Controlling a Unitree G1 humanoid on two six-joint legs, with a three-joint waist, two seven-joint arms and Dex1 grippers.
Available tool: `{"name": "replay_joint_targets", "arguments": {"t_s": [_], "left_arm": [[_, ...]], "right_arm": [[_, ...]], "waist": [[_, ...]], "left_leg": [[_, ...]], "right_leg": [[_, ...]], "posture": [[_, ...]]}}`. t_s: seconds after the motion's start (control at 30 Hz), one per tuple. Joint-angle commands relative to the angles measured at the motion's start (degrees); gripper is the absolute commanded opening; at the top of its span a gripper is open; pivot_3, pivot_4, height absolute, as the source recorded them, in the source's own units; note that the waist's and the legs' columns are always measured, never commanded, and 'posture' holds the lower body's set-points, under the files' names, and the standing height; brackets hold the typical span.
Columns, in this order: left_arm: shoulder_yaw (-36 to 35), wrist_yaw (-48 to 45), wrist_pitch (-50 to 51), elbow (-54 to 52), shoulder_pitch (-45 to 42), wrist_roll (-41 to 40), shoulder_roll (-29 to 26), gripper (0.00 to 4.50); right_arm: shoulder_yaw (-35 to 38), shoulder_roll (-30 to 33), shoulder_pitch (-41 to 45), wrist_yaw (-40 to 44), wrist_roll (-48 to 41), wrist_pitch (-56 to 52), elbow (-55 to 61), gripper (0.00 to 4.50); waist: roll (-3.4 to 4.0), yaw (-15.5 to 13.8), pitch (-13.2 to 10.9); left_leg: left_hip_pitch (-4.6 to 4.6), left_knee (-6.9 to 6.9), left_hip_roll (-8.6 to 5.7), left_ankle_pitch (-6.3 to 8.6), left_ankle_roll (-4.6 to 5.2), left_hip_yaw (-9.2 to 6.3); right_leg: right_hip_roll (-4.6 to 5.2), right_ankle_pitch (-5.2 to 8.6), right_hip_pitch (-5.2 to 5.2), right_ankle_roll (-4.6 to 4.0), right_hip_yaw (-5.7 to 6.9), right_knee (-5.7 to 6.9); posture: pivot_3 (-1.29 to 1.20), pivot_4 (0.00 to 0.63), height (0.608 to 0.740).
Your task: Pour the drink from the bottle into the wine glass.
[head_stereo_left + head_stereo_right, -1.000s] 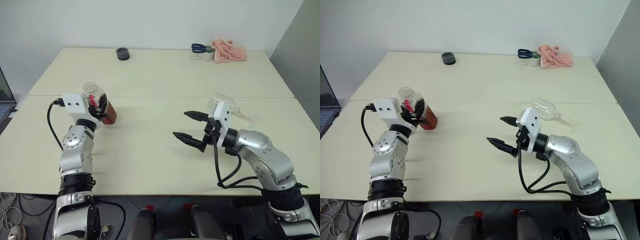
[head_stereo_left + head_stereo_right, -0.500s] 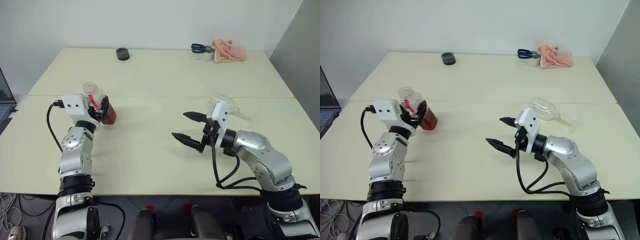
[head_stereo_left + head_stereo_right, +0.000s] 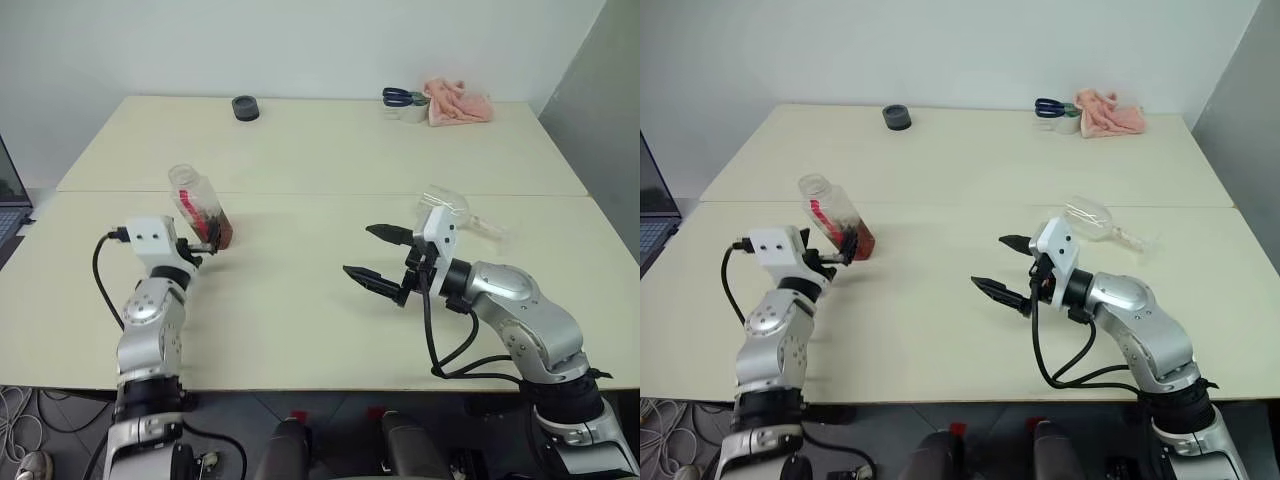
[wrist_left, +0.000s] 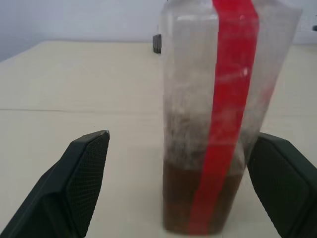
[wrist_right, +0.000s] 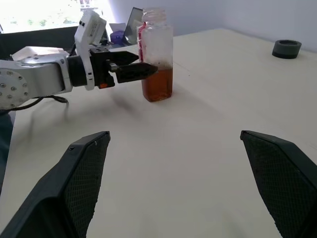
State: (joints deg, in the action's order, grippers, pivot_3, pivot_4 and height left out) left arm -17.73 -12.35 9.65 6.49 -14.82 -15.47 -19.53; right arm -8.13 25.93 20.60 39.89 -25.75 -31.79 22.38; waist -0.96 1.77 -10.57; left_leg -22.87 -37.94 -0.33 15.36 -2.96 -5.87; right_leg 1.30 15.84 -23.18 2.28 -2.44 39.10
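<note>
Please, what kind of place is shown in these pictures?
Probably a lab or office room set up for robot tests, not a home. Two plain cream tables stand pushed together against a bare white wall; a laptop sits at the side, and loose items such as scissors and a pink cloth lie at the far edge.
</note>
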Motion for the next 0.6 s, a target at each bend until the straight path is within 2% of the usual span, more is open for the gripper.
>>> {"name": "replay_joint_targets", "arguments": {"t_s": [0.03,0.2,0.3,0.4,0.6], "left_arm": [[0.7,0.5,3.9,-9.6,5.6,-1.3,1.1,4.48],[5.0,-3.0,11.0,-21.2,14.5,-2.8,0.7,4.48],[12.0,-12.6,13.4,-30.5,18.3,-4.9,-4.3,4.48],[15.5,-18.4,15.7,-37.1,18.7,-7.6,-8.1,4.48],[17.0,-26.6,23.0,-43.9,15.1,-16.1,-14.7,4.48]], "right_arm": [[1.8,1.4,-1.9,-1.1,0.6,0.0,3.2,4.5],[1.8,6.3,-6.2,-3.8,5.7,-1.3,3.0,4.5],[2.0,9.2,-5.4,-5.1,10.2,0.2,0.9,4.5],[1.4,12.5,-4.3,-5.0,15.3,3.7,-2.0,4.5],[1.4,15.1,-0.8,-7.4,23.4,7.8,-9.6,4.5]], "waist": [[-0.04,0.0,0.0],[-0.04,-0.1,0.0],[-0.04,0.0,0.0],[-0.04,-0.1,0.0],[-0.04,0.1,0.0]], "left_leg": [[-0.01,0.0,0.0,0.0,0.0,0.0],[0.01,0.0,-0.01,0.0,0.01,0.0],[0.02,0.01,-0.04,0.0,0.01,0.13],[0.04,0.02,-0.02,0.0,0.0,0.18],[0.1,0.05,0.04,0.01,0.01,0.28]], "right_leg": [[0.01,0.0,0.0,0.0,0.0,0.0],[-0.01,0.0,0.04,0.01,0.03,-0.01],[-0.02,0.0,0.06,0.01,0.0,-0.02],[-0.08,0.0,0.05,0.01,-0.02,-0.03],[-0.15,0.01,0.05,0.01,-0.09,-0.02]], "posture": [[0.0,0.15,0.74],[0.0,0.15,0.74],[0.0,0.15,0.74],[0.0,0.15,0.74],[0.0,0.15,0.74]]}}
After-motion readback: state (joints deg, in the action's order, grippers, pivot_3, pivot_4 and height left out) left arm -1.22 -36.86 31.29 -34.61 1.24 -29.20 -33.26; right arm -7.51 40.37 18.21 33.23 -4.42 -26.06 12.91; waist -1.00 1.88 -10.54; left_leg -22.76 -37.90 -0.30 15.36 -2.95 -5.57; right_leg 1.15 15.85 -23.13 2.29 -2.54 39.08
